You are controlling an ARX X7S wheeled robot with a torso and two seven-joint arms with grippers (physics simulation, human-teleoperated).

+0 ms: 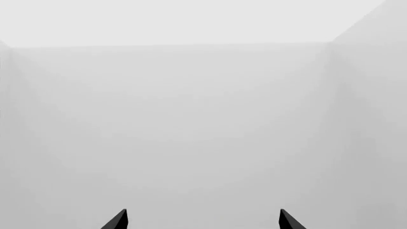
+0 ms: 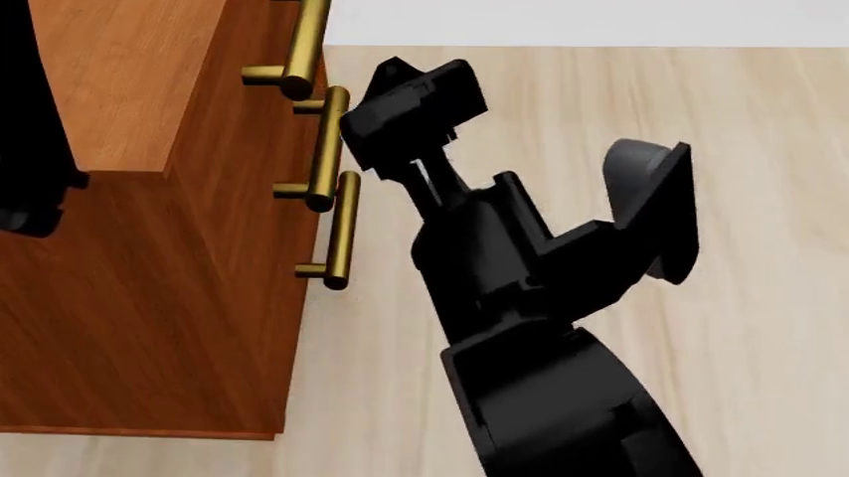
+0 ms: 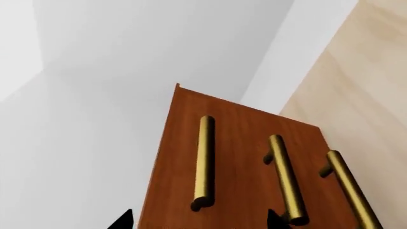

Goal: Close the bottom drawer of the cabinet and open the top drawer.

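The reddish-brown cabinet point(image 2: 159, 298) stands at the left of the head view, its three brass handles stacked down the front edge. In the right wrist view the top drawer's handle point(image 3: 205, 162) is nearest the cabinet's upper edge, and the bottom drawer's handle point(image 3: 346, 186) lies toward the floor. The three fronts look flush. My right gripper point(image 3: 198, 220) is open in front of the top drawer, the lower end of that handle ahead of its fingertips without touching them. My left gripper point(image 1: 203, 219) is open and empty, facing a plain grey wall.
Pale wooden floor point(image 2: 690, 129) stretches to the right of the cabinet. A white wall point(image 3: 127, 71) rises behind it. My left arm point(image 2: 27, 119) shows as a dark shape over the cabinet's top at the left edge of the head view.
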